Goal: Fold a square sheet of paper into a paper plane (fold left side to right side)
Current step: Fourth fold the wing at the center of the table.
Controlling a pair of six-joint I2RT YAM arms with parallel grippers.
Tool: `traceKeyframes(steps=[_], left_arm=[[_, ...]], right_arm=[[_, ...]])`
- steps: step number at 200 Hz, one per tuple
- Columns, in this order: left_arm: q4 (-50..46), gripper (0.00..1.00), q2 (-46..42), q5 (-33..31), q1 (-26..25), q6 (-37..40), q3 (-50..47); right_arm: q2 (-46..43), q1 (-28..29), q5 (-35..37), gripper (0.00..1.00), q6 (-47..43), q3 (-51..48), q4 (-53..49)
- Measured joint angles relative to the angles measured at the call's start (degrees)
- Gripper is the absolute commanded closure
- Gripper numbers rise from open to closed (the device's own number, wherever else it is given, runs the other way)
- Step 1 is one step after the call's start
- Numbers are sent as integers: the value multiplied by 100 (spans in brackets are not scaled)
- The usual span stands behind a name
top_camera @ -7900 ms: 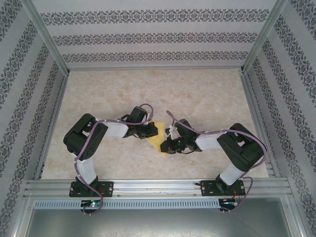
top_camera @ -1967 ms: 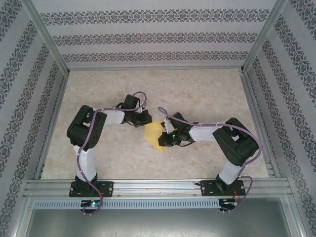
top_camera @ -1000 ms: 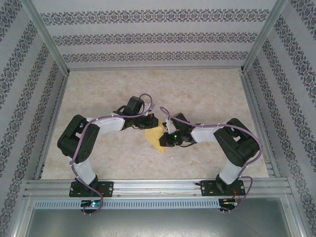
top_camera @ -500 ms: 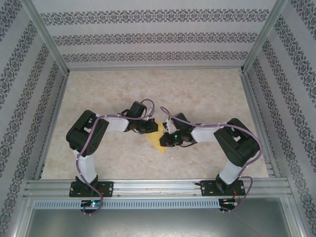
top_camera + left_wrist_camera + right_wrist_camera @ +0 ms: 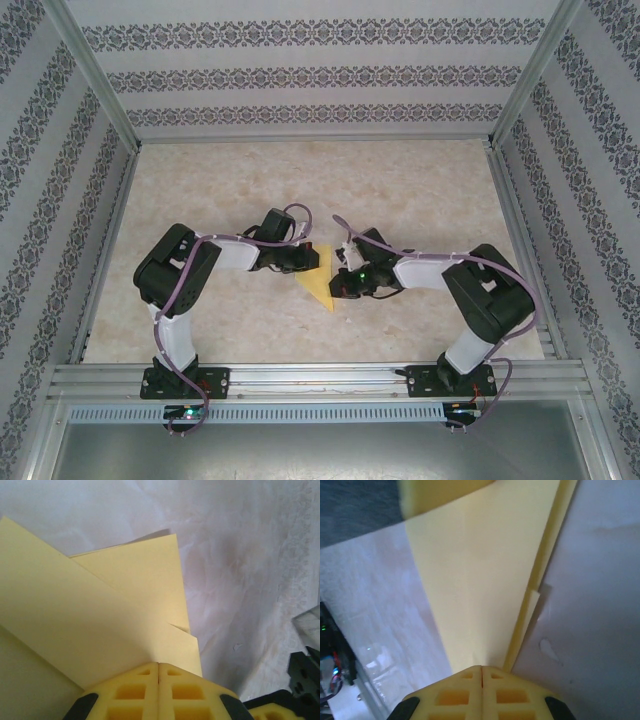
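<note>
Left pincer (image 5: pixel 314 258) is closed, its two yellow pads (image 5: pixel 137 690) flat against each other with a hairline seam between them. Its tip rests at the left edge of the yellow paper (image 5: pixel 318 284). Right pincer (image 5: pixel 341 283) is closed the same way and meets the paper from the opposite side, so the two tips stand near each other with the sheet between them.

The paper lies flat on the pale marbled counter (image 5: pixel 420 190), roughly midway between the two arms. It is already folded into a narrow wedge whose sharp point aims toward the arm bases.

In the left wrist view the paper spreads up and left from the pads in overlapping layers. A straight slanting fold edge crosses it, and there is a small step on the right where one layer stops short of the one below.

In the right wrist view a long tapering panel runs up from the pads with a faint lengthwise crease, and a thin strip of a lower layer shows along its right side.

Both tips seem to press down on the paper rather than nip a layer between the pads — the steep wrist views leave that unsure
</note>
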Motion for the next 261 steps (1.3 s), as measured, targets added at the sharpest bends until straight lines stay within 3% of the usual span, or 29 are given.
traceKeyframes(steps=[37,74,133,261], left_arm=[[164,99,-61,-22,0,-4,-140],[275,99,-70,-17,0,-17,-190],[275,99,-70,-20,0,-26,-190],[273,100,-70,-66,0,-72,-188]], right_arm=[[-455,-11,-343,100,216,2,101],[-267,76,-369,100,501,11,481],[407,391,-70,100,728,273,752],[675,431,466,100,529,533,385]])
